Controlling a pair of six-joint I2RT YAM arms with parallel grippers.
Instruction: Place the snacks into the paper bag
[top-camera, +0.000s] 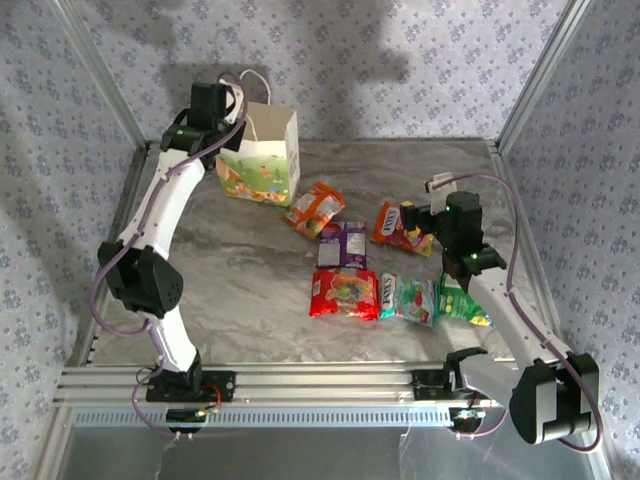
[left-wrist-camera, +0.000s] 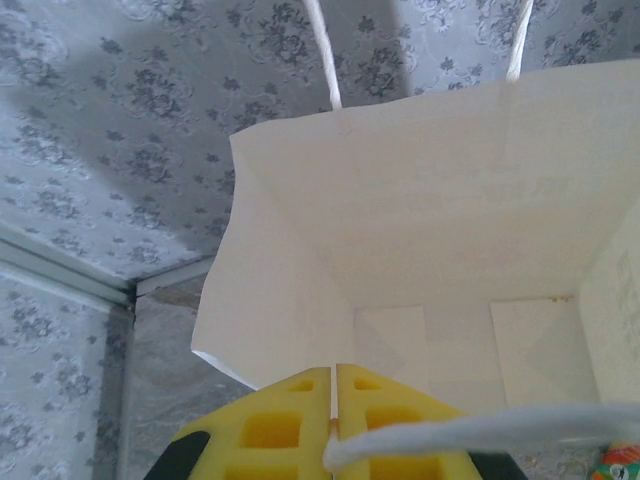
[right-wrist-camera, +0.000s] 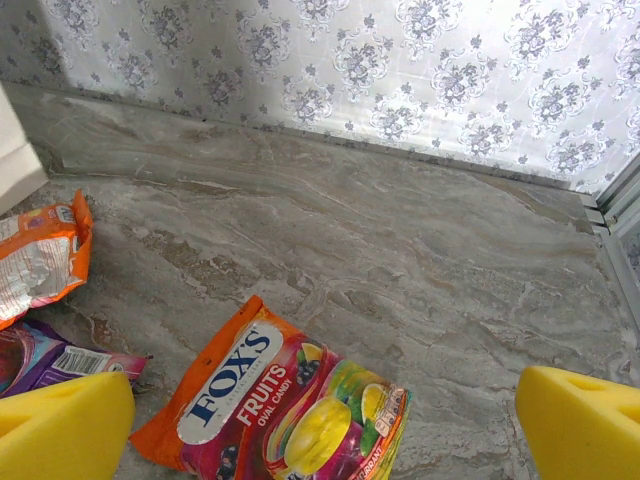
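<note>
The white paper bag (top-camera: 262, 158) stands upright at the back left with its mouth open. My left gripper (top-camera: 233, 108) is at its top left rim. In the left wrist view that gripper (left-wrist-camera: 333, 400) is shut on the bag's white cord handle (left-wrist-camera: 480, 430), and the bag's inside (left-wrist-camera: 440, 250) shows nothing in it. Several snacks lie on the table: orange (top-camera: 316, 210), purple (top-camera: 342, 243), red (top-camera: 344, 293), orange-yellow (top-camera: 388, 224), teal-green (top-camera: 410, 298) and bright green (top-camera: 462, 300). My right gripper (top-camera: 420, 218) hovers open over the orange-yellow Fox's packet (right-wrist-camera: 280, 400), its fingertips (right-wrist-camera: 60, 430) wide apart.
The marble table (top-camera: 250, 270) is fenced by an aluminium frame and patterned walls (top-camera: 400, 60). Bare tabletop lies between the bag and the packets. In the right wrist view the orange packet (right-wrist-camera: 40, 255) and the purple one (right-wrist-camera: 50, 360) lie at the left.
</note>
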